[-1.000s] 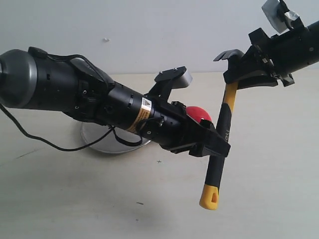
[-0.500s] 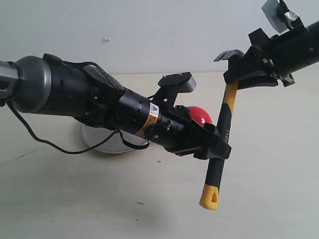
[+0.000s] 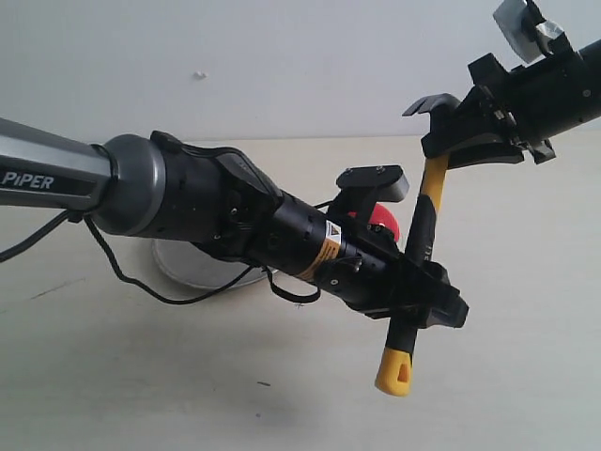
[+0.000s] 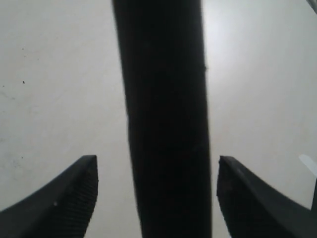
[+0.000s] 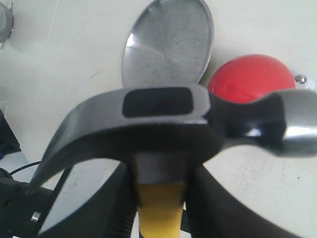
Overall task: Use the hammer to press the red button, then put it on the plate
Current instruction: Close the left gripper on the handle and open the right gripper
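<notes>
While right gripper (image 3: 470, 132) is clamping neck of yellow-and-black claw hammer (image 3: 420, 240), hanging aloft near glossy red dome button (image 3: 383, 218) — likely top-heavy, rigid — left gripper (image 3: 437, 305), jaws open, is straddling black lower handle: sound hold.

Robot lab, pale tabletop (image 3: 141, 395), plain wall (image 3: 282, 56)
</notes>
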Tool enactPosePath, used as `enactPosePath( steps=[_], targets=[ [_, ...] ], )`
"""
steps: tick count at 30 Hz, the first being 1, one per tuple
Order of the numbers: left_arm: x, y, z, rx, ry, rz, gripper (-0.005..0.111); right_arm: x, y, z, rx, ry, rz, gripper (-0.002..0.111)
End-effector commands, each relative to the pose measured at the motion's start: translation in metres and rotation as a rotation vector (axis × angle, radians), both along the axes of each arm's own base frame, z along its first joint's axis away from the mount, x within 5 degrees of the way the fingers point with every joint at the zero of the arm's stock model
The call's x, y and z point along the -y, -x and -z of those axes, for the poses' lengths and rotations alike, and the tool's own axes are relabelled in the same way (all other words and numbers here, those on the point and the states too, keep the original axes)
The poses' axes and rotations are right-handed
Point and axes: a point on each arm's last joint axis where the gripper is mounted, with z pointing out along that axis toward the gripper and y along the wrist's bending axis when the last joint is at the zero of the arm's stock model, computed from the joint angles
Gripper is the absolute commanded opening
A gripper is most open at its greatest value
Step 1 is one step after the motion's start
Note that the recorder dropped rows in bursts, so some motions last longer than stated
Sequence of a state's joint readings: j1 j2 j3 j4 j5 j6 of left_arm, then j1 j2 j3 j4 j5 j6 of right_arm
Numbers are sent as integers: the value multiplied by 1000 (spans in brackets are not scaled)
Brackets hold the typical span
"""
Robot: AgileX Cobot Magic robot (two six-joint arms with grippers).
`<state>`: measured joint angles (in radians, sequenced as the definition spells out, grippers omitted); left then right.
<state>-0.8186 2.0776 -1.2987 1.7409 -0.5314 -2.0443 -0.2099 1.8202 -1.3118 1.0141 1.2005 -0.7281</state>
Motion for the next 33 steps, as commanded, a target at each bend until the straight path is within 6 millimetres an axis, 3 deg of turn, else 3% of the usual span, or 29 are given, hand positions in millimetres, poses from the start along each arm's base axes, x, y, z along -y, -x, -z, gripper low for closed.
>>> enactPosePath(
  steps=[1,3,11,22,33],
  targets=[
    [2,0,-3,-5,13,-10,66,-3,1,-10,22,-46,6,0],
    [2,0,-3,-5,13,-10,61,-3,1,-10,22,-46,6,0],
    [3,-2,-4,-17,31,-42,0,-3,1,-10,22,-46,6,0],
    [1,-5,-4,-11,29,-56,0,-1,1,-8,-10,-27,29,2],
    [-3,-12,-8,-13,65,-82,0,0,2,-6,-35,-11,37,46]
  ],
)
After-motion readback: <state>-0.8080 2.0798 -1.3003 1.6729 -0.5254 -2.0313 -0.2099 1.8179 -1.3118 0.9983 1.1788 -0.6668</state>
